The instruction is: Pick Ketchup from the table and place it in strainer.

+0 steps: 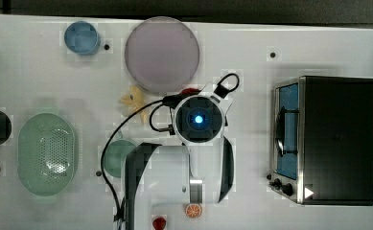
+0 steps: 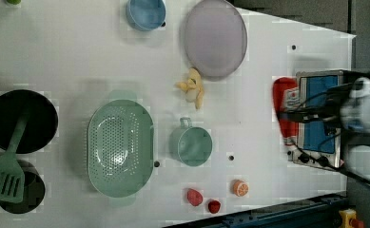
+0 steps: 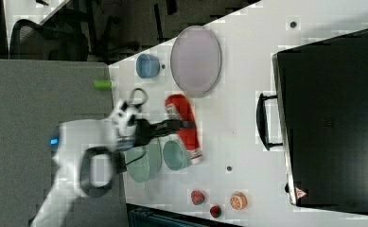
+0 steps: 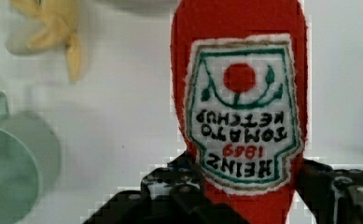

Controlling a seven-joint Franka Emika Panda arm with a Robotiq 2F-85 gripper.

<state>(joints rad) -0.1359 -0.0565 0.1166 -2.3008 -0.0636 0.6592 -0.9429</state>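
Observation:
The Ketchup [image 4: 239, 21] is a long red bottle with a white tomato-ketchup label. My gripper [image 4: 247, 186] is shut on it, one black finger on each side of its lower body. In the left view the Ketchup [image 2: 283, 95] hangs in front of the oven, with the gripper [image 2: 292, 114] across its middle. In the top view my wrist covers the bottle, and just a red tip [image 1: 190, 90] shows. The strainer [image 1: 47, 153], a pale mint-green oval basket with a perforated bottom, sits far to the top view's left, with nothing in it [image 2: 121, 147].
A round teal cup [image 1: 117, 155] stands between strainer and arm. A yellow banana toy [image 1: 135, 101], a grey plate [image 1: 161, 53] and a blue bowl [image 1: 82, 37] lie beyond. A black toaster oven [image 1: 328, 139] is on the top view's right. An orange slice [image 1: 193, 210] and red strawberries [image 2: 194, 196] lie near the edge.

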